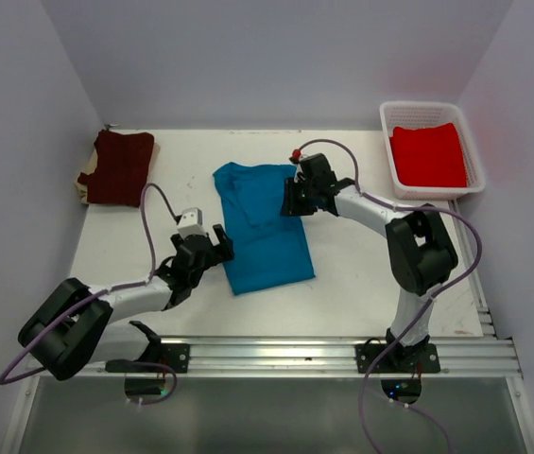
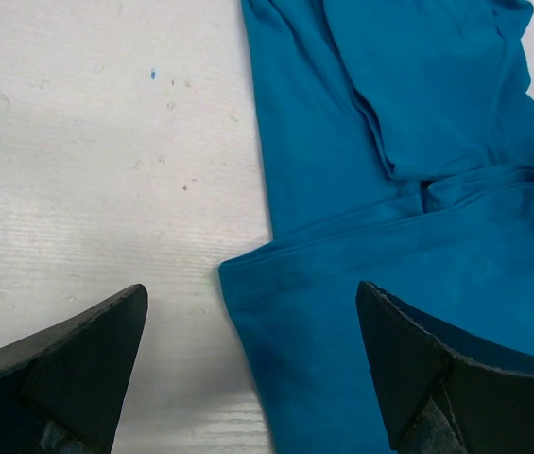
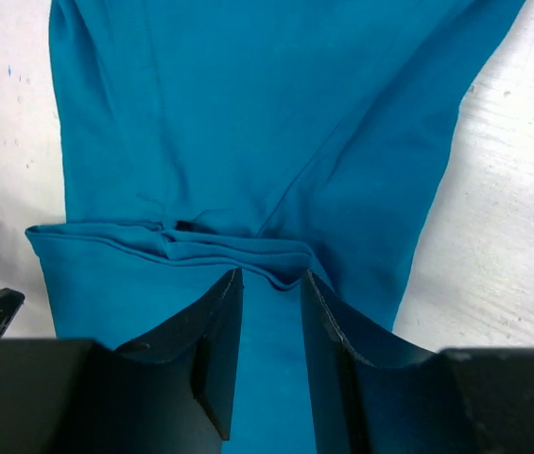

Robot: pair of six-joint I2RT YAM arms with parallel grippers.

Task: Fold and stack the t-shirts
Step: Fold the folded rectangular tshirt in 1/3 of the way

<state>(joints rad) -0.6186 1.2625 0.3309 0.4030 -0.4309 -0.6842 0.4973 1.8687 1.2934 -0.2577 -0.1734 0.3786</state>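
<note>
The teal-blue t-shirt (image 1: pixel 262 227) lies partly folded mid-table, a sleeve turned in over its body (image 2: pixel 437 85). My left gripper (image 1: pixel 212 248) hovers open at its near-left edge, the wide jaws straddling a hem corner (image 2: pixel 250 287) with nothing held. At the shirt's far-right side, my right gripper (image 1: pixel 292 199) hovers just over the cloth. Its jaws (image 3: pixel 272 273) are narrowed but apart, and a folded ridge of teal cloth (image 3: pixel 200 248) sits at the tips. The dark maroon t-shirt (image 1: pixel 117 167) lies folded at the far left. The bright red t-shirt (image 1: pixel 427 156) sits in the basket.
A white mesh basket (image 1: pixel 387 142) stands at the far right corner. The white table (image 1: pixel 361 255) is walled at the back and both sides. A metal rail (image 1: pixel 342 352) carries both arm bases along the near edge.
</note>
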